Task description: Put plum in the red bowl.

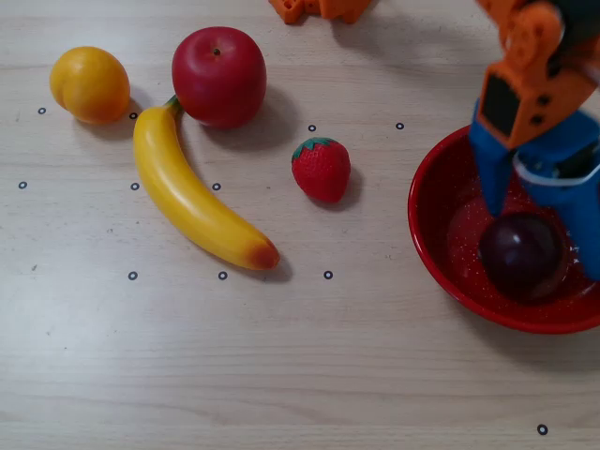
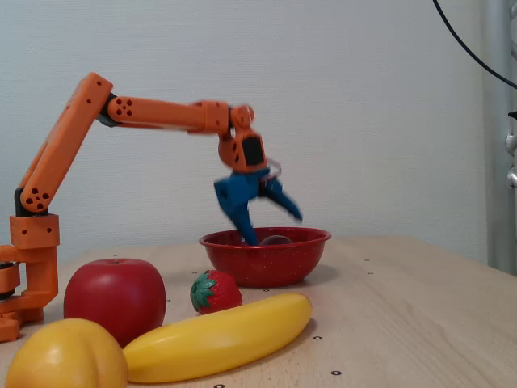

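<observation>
On the tabletop [image 1: 309,356], the bowl [image 1: 433,246] holds the plum [image 1: 521,255], lying free. Above it the end effector [image 2: 271,228] hangs with fingers spread, released. Best to lift straight up, clear of the rim. No writing is readable anywhere.
</observation>
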Robot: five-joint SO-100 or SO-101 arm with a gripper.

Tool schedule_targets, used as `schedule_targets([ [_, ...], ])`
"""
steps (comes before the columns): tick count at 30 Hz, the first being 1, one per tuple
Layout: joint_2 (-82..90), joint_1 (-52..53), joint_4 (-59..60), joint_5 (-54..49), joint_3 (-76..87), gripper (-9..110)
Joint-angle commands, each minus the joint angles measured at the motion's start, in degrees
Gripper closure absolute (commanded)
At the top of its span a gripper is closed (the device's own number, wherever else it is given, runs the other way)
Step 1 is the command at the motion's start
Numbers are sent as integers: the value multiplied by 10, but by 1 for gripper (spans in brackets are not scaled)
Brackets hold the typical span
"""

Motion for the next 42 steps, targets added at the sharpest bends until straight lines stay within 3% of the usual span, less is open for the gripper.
schedule_targets([
  [1, 114, -23, 29, -18, -79, 61],
  [4, 143, -32, 61, -17, -112, 68],
  [10, 193, -50, 107, -19, -120, 101],
  [18, 299, -102, 95, -86, -24, 101],
  [23, 454, -149, -24, -130, 188, 101],
  [31, 713, -211, -196, -104, 560, 101],
  [42, 1037, -251, -334, -92, 951, 101],
])
